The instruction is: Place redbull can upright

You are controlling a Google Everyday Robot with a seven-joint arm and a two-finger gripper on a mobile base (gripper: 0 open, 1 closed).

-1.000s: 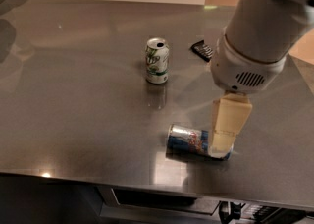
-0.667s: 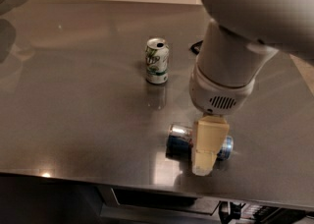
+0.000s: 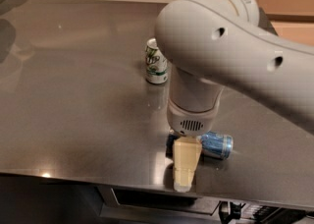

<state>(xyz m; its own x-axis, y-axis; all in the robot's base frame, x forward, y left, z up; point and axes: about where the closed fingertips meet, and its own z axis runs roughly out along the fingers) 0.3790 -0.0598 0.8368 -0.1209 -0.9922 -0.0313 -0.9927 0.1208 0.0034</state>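
The redbull can (image 3: 217, 144) lies on its side on the steel table (image 3: 73, 120), near the front edge, its blue-and-silver body pointing right. My gripper (image 3: 185, 168) hangs straight down from the big white arm (image 3: 230, 56) and sits at the can's left end, in front of it, hiding most of that end. The gripper's tip reaches down near the table's front edge. The right part of the can and a sliver of its left end show.
A shorter white-and-green soda can (image 3: 155, 64) stands upright behind the gripper, partly hidden by the arm. The table's front edge (image 3: 98, 179) runs just below the gripper, with a dark gap under it. The arm blocks the back right of the table.
The arm has swung left and toward the camera. The gripper moved from the can's right end to its left end. The can still lies on its side.
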